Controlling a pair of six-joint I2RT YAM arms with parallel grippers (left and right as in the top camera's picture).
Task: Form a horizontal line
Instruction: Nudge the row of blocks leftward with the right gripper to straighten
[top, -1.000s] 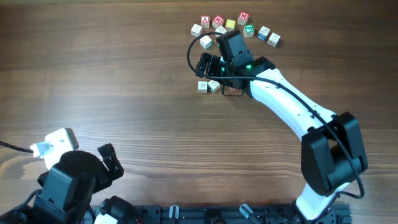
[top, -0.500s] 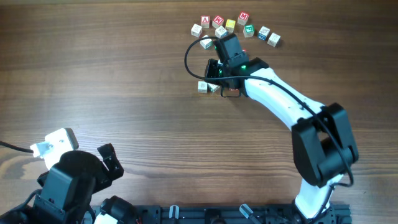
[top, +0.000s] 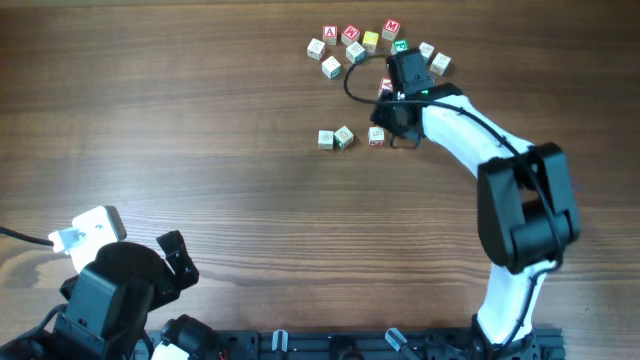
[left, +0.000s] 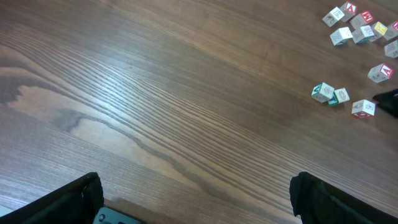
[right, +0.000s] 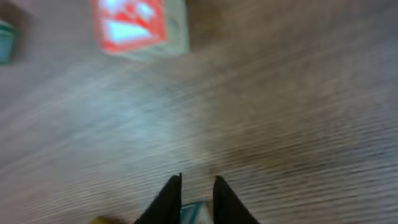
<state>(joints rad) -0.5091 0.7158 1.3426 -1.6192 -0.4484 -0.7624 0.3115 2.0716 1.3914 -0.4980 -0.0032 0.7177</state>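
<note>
right hand (right: 198, 186): fingers nearly together, with a pale, teal-edged scrap between them at the frame's bottom. Blur hides whether it is pinched, so I cannot tell. The hand hovers just right of the row.
left hand (left: 196, 186): fingers spread wide, holding nothing, well apart from every cube.
desk (top: 200, 150): bare wood grain carrying everything.
loose cubes (top: 371, 40): scattered at the far side, with colourful letters.
horizontal line (top: 344, 137): three pale cubes mid-desk. Two touch; the right-hand one sits slightly apart.
handling: probably light, stiff wood that a stray finger could easily nudge or skid.
hold: best taken from above across two opposite flat sides, clear of neighbours.
</note>
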